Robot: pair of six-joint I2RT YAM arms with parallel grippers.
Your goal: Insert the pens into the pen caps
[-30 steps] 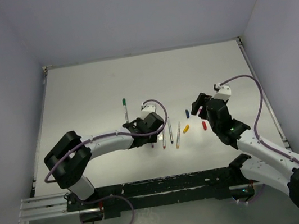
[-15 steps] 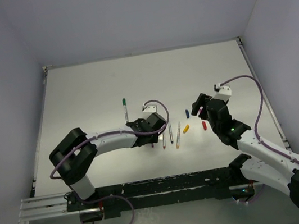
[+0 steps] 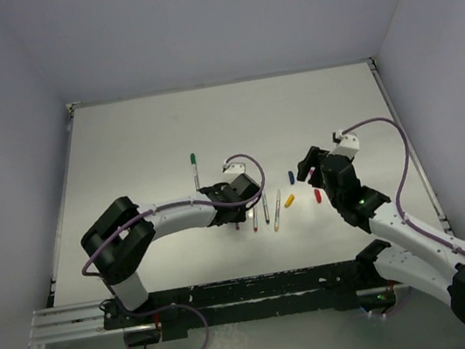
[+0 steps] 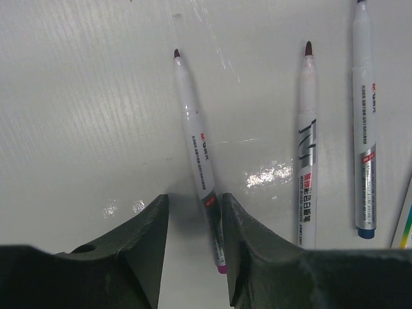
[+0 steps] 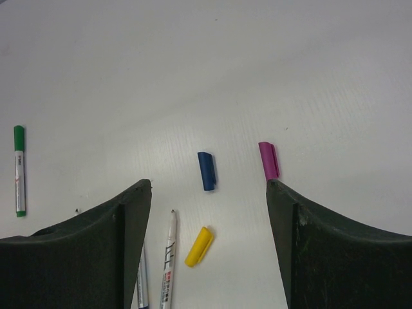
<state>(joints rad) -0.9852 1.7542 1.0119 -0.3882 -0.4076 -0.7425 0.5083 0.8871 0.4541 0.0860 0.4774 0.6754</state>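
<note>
My left gripper [image 3: 237, 216] is low over the table, its open jaws [image 4: 192, 196] astride the magenta-ended pen [image 4: 198, 158], which lies against the right finger [image 4: 241, 257]. Beside it lie a second pen [image 4: 308, 148], a blue-ended pen [image 4: 364, 129] and a fourth at the frame's right edge [image 4: 405, 222]. My right gripper [image 3: 307, 171] is wide open and empty [image 5: 207, 185] above the blue cap [image 5: 206, 170], the magenta cap [image 5: 268, 160] and the yellow cap [image 5: 199, 246]. The red cap [image 3: 316, 196] lies under the right wrist.
A pen with a green cap on it [image 3: 195, 170] lies apart at the far left of the group; it also shows in the right wrist view [image 5: 19, 170]. White walls enclose the table on three sides.
The left arm's elbow has swung right and the left gripper has settled a little nearer over the magenta-ended pen. The right arm, pens and caps have not moved.
</note>
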